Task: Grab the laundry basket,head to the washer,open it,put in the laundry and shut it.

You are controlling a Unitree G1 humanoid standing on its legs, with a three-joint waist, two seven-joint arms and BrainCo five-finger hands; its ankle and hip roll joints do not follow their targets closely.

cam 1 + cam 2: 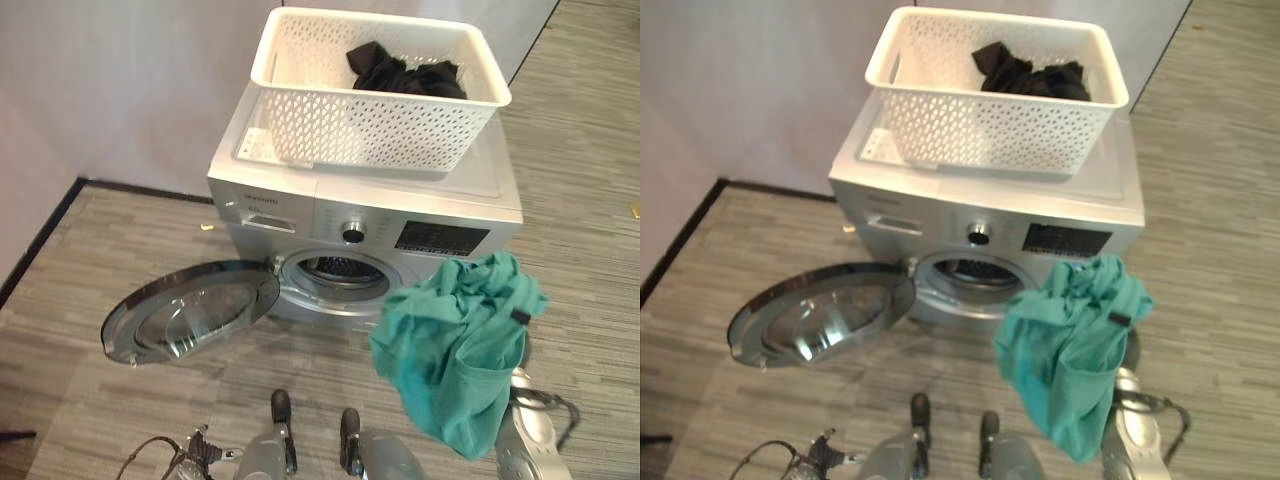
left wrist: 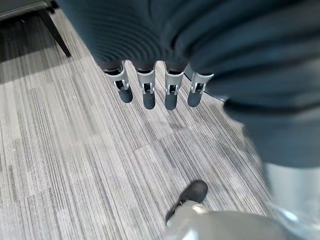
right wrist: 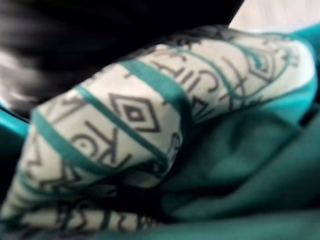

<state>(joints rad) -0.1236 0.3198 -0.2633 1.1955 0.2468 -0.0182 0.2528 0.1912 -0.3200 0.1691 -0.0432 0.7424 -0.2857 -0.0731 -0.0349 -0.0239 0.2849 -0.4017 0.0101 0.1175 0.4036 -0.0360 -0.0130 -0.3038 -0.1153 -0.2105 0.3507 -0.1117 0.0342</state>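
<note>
Grey plank flooring surrounded the silver front-loading washer [image 1: 365, 225], whose round door [image 1: 190, 310] already hung open, with the white perforated plastic laundry basket [image 1: 375, 90] on its top still holding a black garment [image 1: 405, 72]; a teal cloth garment [image 1: 460, 345] hung raised before the drum opening, hiding the right hand that gripped it, the left hand [image 2: 150, 85] dangled slack-fingered over the floor, and loading and shutting remained.

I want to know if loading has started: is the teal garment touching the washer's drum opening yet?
No. In the left eye view the teal garment hangs in front of the washer, overlapping the right edge of the drum opening; the two eye views together show a gap.
</note>
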